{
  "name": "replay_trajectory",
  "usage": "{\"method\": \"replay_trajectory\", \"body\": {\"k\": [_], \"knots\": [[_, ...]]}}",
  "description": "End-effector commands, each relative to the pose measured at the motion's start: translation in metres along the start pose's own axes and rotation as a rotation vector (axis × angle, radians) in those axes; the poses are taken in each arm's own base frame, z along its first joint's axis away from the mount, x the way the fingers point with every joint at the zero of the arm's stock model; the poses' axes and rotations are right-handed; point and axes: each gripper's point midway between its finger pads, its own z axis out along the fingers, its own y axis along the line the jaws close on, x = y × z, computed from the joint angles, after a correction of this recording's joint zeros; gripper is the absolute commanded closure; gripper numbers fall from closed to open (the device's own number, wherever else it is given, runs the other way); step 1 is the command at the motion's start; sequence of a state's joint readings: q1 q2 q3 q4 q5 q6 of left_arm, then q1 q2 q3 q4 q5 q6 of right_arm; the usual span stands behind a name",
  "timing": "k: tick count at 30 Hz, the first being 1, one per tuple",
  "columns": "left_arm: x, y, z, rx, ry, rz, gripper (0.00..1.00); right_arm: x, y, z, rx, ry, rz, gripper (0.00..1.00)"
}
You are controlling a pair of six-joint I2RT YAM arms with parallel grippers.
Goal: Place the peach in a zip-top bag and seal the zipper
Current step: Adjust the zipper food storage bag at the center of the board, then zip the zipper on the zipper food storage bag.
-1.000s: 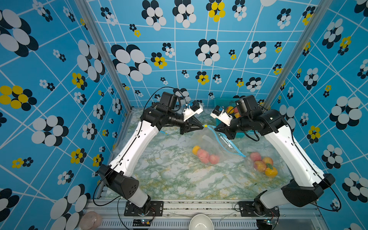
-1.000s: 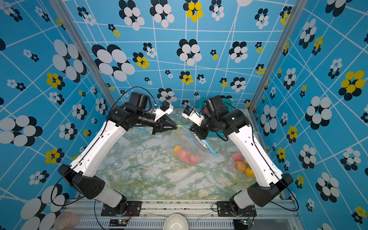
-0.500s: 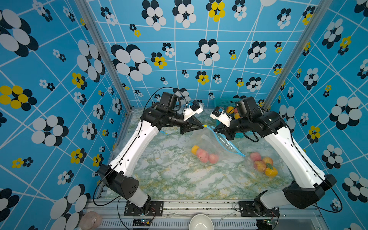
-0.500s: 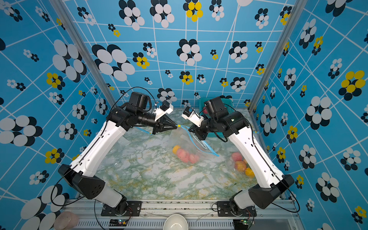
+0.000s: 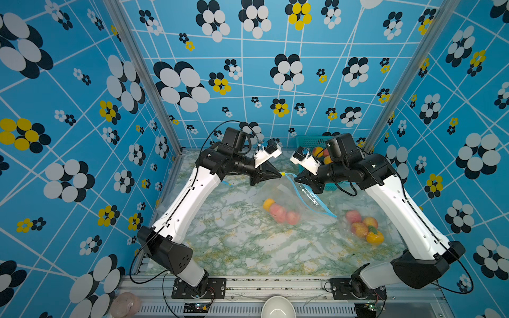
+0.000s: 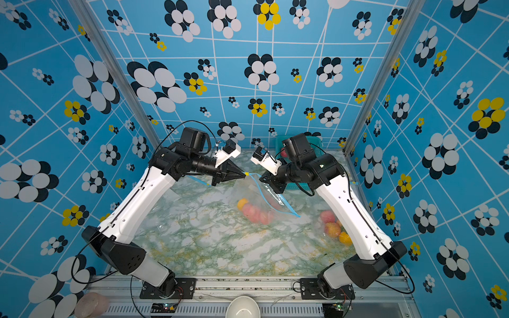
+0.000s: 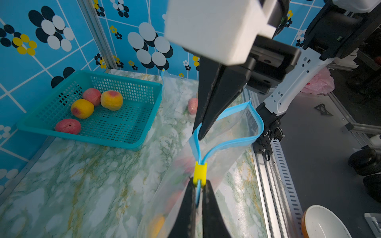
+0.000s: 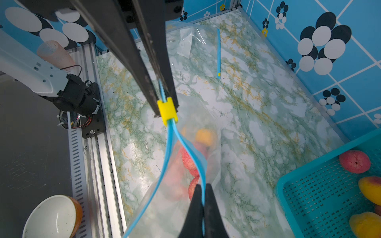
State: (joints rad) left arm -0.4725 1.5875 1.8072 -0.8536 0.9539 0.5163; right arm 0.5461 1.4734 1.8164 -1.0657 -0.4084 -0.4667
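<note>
A clear, soft plastic zip-top bag hangs between the two arms over the far middle of the marble-patterned surface, which is white and green with yellow veins. The bag's lower part sags onto it. Through the film in both top views show four rounded, fuzzy peaches, one orange-yellow and three pink-red.

The bag's mouth has a blue zipper strip with one blocky yellow slider. The left pincer is closed on the strip, its black tapered tips right against the slider. The right pincer is pinched tight on the same strip further along. Between them the two blue lips part in a loop, so the mouth stands open.

In the far right corner sits one teal plastic mesh basket holding four more peaches. On the near right lies a second clear bag with four pieces of fruit. A third bag lies flat at far left. One white bowl stands beyond the near rail.
</note>
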Motion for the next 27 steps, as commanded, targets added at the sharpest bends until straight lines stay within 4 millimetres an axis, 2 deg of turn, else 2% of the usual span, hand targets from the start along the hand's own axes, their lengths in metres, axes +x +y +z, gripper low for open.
{"method": "replay_trajectory", "body": {"k": [1, 4, 6, 9, 12, 15, 18, 21, 24, 27], "knots": [[0.003, 0.000, 0.001, -0.004, 0.017, -0.011, 1.00, -0.003, -0.003, 0.000, 0.003, -0.008, 0.011, 1.00], [0.001, 0.001, -0.001, -0.020, 0.016, -0.004, 1.00, -0.004, -0.013, 0.000, 0.028, -0.008, 0.043, 1.00], [-0.001, 0.001, -0.002, -0.025, 0.013, -0.004, 1.00, -0.008, -0.018, -0.003, 0.040, -0.020, 0.065, 0.90], [-0.003, 0.000, -0.004, -0.029, 0.012, -0.005, 1.00, -0.024, -0.024, -0.013, 0.047, -0.089, 0.084, 0.81], [-0.004, -0.001, -0.004, -0.031, 0.011, -0.007, 1.00, -0.050, -0.012, -0.028, -0.016, -0.216, 0.053, 0.78], [-0.005, -0.001, -0.002, -0.029, 0.013, -0.008, 1.00, -0.069, 0.013, -0.034, -0.152, -0.316, 0.016, 0.76], [-0.005, -0.002, 0.000, -0.028, 0.016, -0.009, 1.00, -0.073, 0.022, -0.025, -0.190, -0.341, -0.024, 0.72], [-0.006, -0.003, 0.000, -0.027, 0.018, -0.006, 1.00, -0.069, 0.022, -0.015, -0.200, -0.325, -0.032, 0.72], [-0.006, -0.005, -0.002, -0.028, 0.021, -0.005, 1.00, -0.067, 0.020, -0.009, -0.205, -0.309, -0.041, 0.73], [-0.008, -0.007, -0.003, -0.026, 0.015, 0.000, 1.00, -0.064, 0.020, -0.003, -0.224, -0.286, -0.050, 0.79]]}}
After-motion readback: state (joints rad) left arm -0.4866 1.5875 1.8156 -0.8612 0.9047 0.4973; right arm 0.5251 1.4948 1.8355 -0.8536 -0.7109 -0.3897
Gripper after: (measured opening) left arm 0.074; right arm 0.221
